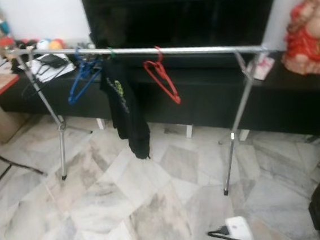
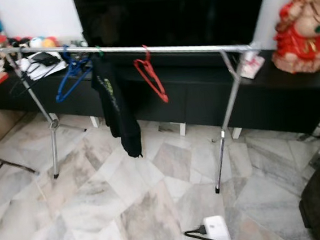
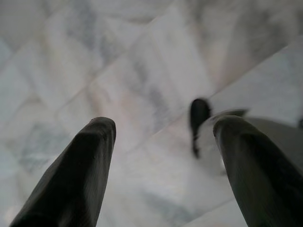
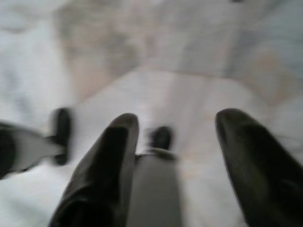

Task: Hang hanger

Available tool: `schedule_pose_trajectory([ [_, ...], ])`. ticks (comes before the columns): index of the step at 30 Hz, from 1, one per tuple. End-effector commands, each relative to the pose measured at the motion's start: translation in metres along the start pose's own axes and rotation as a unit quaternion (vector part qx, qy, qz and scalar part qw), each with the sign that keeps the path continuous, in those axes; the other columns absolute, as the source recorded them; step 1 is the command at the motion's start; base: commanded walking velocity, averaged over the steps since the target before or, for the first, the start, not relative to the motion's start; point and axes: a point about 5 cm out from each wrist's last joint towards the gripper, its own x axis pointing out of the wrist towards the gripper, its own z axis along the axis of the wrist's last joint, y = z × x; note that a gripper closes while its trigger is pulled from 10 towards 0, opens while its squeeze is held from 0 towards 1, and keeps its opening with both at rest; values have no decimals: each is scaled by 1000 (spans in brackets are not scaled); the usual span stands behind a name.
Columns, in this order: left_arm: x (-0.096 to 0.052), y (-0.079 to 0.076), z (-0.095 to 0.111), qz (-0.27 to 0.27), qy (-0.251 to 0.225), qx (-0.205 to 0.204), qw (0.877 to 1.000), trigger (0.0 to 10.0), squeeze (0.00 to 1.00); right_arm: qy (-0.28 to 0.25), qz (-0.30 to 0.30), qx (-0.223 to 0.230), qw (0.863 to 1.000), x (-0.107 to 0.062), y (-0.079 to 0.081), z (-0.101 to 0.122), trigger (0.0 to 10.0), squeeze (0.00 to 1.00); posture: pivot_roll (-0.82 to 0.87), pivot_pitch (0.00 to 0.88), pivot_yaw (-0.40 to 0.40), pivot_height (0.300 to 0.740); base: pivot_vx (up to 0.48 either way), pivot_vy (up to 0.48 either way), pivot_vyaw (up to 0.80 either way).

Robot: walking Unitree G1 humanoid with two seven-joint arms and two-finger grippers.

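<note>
A pale marble tile floor [image 1: 129,208] carries a silver metal garment rail [image 1: 198,49] before a long black TV cabinet [image 1: 294,101]. My left hand [image 3: 158,142] hangs idle, fingers wide, empty. On the rail, left to right: blue plastic hanger [image 1: 81,77], black garment [image 1: 123,103], red plastic hanger [image 1: 162,77], hooks over the bar so they hang free. My right hand [image 4: 177,142] hangs wide, empty.

Nothing legible here; the black garment [image 1: 125,103] carries a green emblem, too blurred to read.
</note>
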Motion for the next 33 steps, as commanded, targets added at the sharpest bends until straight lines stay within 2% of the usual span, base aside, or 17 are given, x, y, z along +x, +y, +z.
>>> schedule_pose_trajectory([
  [1, 0, -5, -1, -4, -1, -2, 1000, 10000, 0, 5, -13, -3, 1000, -1, -10, -1, 10000, 0, -5, 0, -7, 740, 0, 0, -413],
  [17, 0, -5, -1, -6, 0, 3, 1000, 10000, 0, 9, -10, -8, 1000, -1, -9, -1, 10000, 0, -4, 0, -6, 740, 0, 0, -759],
  [20, 0, -5, -2, -6, 3, -6, 1000, 10000, 0, 10, -10, -8, 1000, -1, -10, -1, 10000, 0, -2, 0, -7, 740, 0, 0, -756],
  [25, 0, -6, -3, -8, 4, -4, 1000, 10000, 0, 11, -10, -8, 1000, -1, -10, -2, 10000, 0, -2, 0, -8, 740, 0, 480, -763],
  [31, 0, -6, -4, -9, 6, 1, 1000, 10000, 0, 11, -10, -9, 1000, -1, -10, -2, 10000, 0, -2, 0, -8, 740, 0, 0, -763],
  [33, -1, -6, -5, -9, 10, -4, 1000, 10000, 0, 11, -9, -9, 1000, -1, -10, -2, 10000, 0, -2, 0, -8, 740, 0, 439, -763],
])
